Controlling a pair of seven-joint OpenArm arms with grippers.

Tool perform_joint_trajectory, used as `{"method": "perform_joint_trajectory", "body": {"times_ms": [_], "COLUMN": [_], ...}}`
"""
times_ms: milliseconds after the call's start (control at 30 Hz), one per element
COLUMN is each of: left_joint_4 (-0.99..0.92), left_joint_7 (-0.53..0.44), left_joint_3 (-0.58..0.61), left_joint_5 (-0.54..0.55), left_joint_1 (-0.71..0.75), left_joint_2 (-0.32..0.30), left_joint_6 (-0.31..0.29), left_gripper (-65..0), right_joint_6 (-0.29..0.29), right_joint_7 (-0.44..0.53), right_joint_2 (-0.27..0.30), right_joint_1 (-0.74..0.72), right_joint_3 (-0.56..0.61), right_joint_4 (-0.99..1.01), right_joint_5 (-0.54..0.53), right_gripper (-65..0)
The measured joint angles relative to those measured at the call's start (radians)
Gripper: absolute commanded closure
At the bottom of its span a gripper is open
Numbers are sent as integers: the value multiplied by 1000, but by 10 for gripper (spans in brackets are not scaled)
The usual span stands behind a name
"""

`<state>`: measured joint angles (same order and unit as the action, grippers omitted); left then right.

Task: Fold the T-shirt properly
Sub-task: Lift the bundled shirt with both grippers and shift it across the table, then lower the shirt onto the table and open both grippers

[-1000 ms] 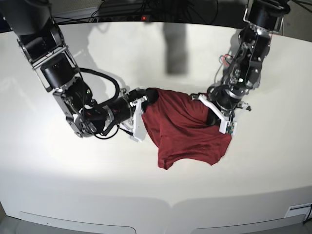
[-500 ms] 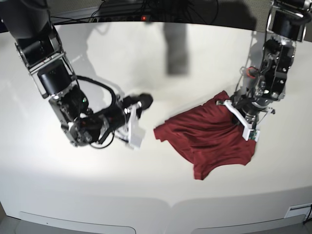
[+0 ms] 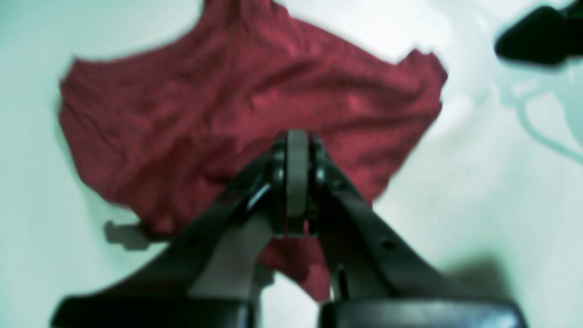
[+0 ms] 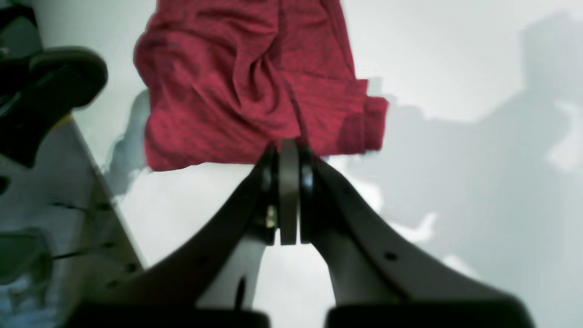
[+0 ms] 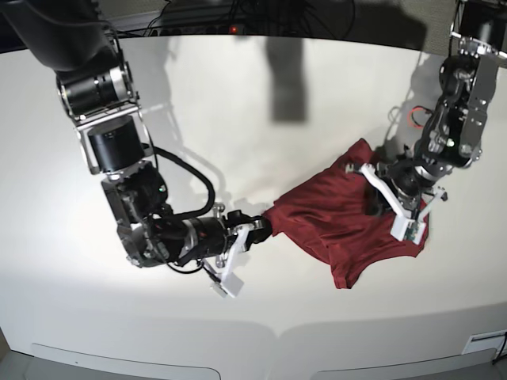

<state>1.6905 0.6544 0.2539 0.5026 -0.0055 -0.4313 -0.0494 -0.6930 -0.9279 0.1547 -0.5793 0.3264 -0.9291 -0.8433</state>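
Note:
The maroon T-shirt [image 5: 337, 220] lies bunched on the white table [image 5: 238, 103], right of centre. My left gripper [image 5: 372, 202] is shut above the shirt's right part; in the left wrist view its jaws [image 3: 297, 173] are pressed together over the cloth [image 3: 205, 105]. My right gripper [image 5: 263, 226] is shut above the shirt's left corner. In the right wrist view [image 4: 288, 146] the shirt [image 4: 218, 91] lies below its tip, and that edge rests on the table. A sleeve cuff [image 4: 371, 123] lies beside it.
Cables [image 5: 238, 28] run along the table's far edge. The table's front edge [image 5: 269, 328] curves below the shirt. The right arm's body [image 5: 142, 229] lies low over the left half of the table. The left arm [image 5: 455, 111] comes down from the far right.
The left gripper dragged the shirt to the right. The right gripper lost the shirt half a second ago, then moved right to the shirt's left corner.

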Motion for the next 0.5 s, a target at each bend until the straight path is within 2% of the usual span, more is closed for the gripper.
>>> {"method": "perform_joint_trajectory", "body": {"times_ms": [100, 233, 400, 500], "left_joint_4": [-1, -11, -76, -124], "left_joint_7": [-50, -133, -129, -152], "left_joint_3": [2, 0, 1, 0], "left_joint_5": [-25, -113, -192, -188], "left_joint_1": [85, 153, 182, 180], "left_joint_2": [2, 17, 23, 21], "left_joint_6": [-2, 2, 101, 99], "left_gripper": [0, 0, 0, 0], "right_joint_6": [3, 3, 3, 3], "right_joint_7": [31, 34, 35, 81], "right_joint_2": [-43, -111, -161, -177], "right_joint_1": [-1, 2, 33, 51], "right_joint_3": [0, -1, 0, 0], "right_joint_4": [0, 2, 2, 4], "right_joint_5": [54, 192, 337, 499], "right_gripper": [0, 0, 0, 0]}}
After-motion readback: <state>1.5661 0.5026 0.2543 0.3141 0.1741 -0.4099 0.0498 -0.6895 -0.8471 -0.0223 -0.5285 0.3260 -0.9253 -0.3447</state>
